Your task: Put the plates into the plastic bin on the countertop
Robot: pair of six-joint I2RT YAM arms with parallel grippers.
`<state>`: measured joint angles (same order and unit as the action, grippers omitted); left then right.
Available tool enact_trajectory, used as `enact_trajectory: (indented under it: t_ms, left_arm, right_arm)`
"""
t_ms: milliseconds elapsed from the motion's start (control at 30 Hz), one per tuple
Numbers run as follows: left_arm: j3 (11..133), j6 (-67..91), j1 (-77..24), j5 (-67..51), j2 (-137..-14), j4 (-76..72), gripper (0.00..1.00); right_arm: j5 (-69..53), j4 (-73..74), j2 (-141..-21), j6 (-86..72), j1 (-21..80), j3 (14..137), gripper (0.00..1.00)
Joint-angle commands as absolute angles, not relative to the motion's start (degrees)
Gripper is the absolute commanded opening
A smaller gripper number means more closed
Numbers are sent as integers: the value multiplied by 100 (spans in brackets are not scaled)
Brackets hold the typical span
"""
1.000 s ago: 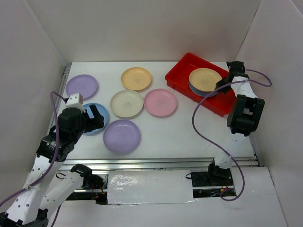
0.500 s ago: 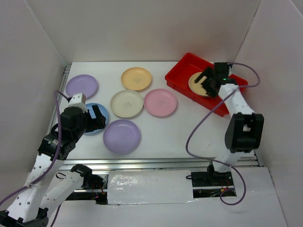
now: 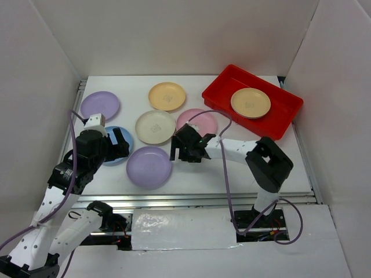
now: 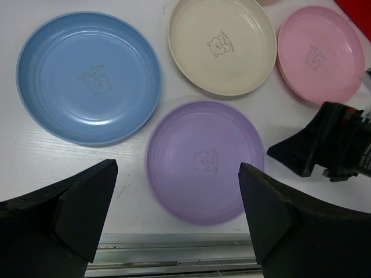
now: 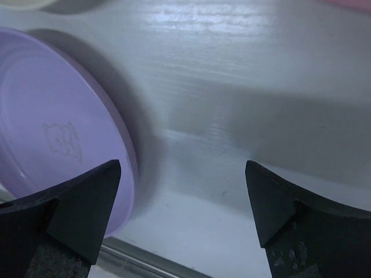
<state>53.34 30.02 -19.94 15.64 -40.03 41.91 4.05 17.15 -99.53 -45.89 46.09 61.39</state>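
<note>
Lilac plastic plate [image 3: 149,167] lies flat on the tabletop [image 3: 232,168], well apart from the red bin [image 3: 280,108]. It is probably light, stiff and slick, best pinched at its rim. Spread right fingers [image 5: 81,208] sit beside it, spread left fingers [image 4: 81,208] above.

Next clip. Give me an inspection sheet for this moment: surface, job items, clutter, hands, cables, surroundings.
Surface: white countertop, no spills seen.
Job's things: red bin at far right holds one orange plate; anything beneath it cannot be told. Outside the bin: far lilac plate, loose orange plate, cream plate, pink plate, blue plate, near lilac plate.
Clutter: nothing seen.
Hands: left hand open, empty, above the near lilac plate; right hand open, empty, low beside that plate's right rim.
Cables: purple right cable loops over the countertop; left cable follows its arm.
Surroundings: white walls; metal rail at near edge.
</note>
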Motion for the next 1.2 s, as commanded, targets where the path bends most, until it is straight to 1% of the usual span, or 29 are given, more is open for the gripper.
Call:
enact_trajectory:
  t_ms: [0,167,233,267,400,433,467,500,533,567,633,767,900,1000,1033,1100,1133,1167]
  left_arm:
    - [5370,2979,-1986,1670,-3955,4008,99]
    - [5361,2979,-1978,1661,-3911,4008,99]
    - [5361,2979,-1986,1670,-3929,4025,99]
    - [5361,2971,-1978,1653,-3929,4017,99]
    - [5370,2979,-1986,1661,-3938,4017,99]
    - [5379,2971,-1978,1661,-3938,4017,99]
    - [5362,2979,-1978,1661,-3929,4008,99]
    - [5361,2971,-1978,1661,-3929,4017,99]
    - [5361,2979,-1986,1652,-3937,3999,99]
    - [5361,2979,-1986,1661,-3937,4016,99]
    - [5361,2971,-1986,1661,-3955,4017,99]
    - [5361,2971,-1978,1626,-3955,4008,99]
    - [5379,2971,-1978,1626,-3990,4008,99]
    - [5379,2971,-1978,1661,-3990,4017,99]
    - [5370,2979,-1978,1670,-3982,4017,99]
    - [5370,2988,-1978,1687,-3964,4034,99]
    - [5370,2997,-1978,1705,-3938,4034,99]
    - [5379,3014,-1978,1731,-3911,4043,99]
  right_arm:
    - [922,1590,-10308,-4852,4895,6538,95]
    - [975,1565,-10494,-4948,5133,6522,92]
    - [976,1582,-10608,-4948,5203,6548,86]
    - [976,1599,-10661,-4948,5229,6574,76]
    - [967,1705,-10898,-4913,5379,6680,57]
    - [958,1705,-10907,-4913,5396,6680,54]
    - [949,1688,-10907,-4904,5449,6671,48]
    - [906,1661,-10872,-4904,5475,6636,45]
    - [905,1661,-10855,-4922,5502,6618,35]
    - [914,1644,-10811,-4931,5563,6583,9]
    - [1010,1740,-10671,-5001,5642,6522,0]
    - [1344,2170,-10161,-5036,5897,6495,0]
    - [1187,2111,-9092,-4774,5609,6075,0]
    - [749,1987,-8545,-4458,4565,5889,0]
    - [617,1986,-8447,-4386,3848,5923,0]
    - [589,2082,-8280,-4185,3159,6159,0]
    - [580,2109,-8279,-4158,2451,6266,0]
    - [563,2135,-8349,-4175,2095,6406,0]
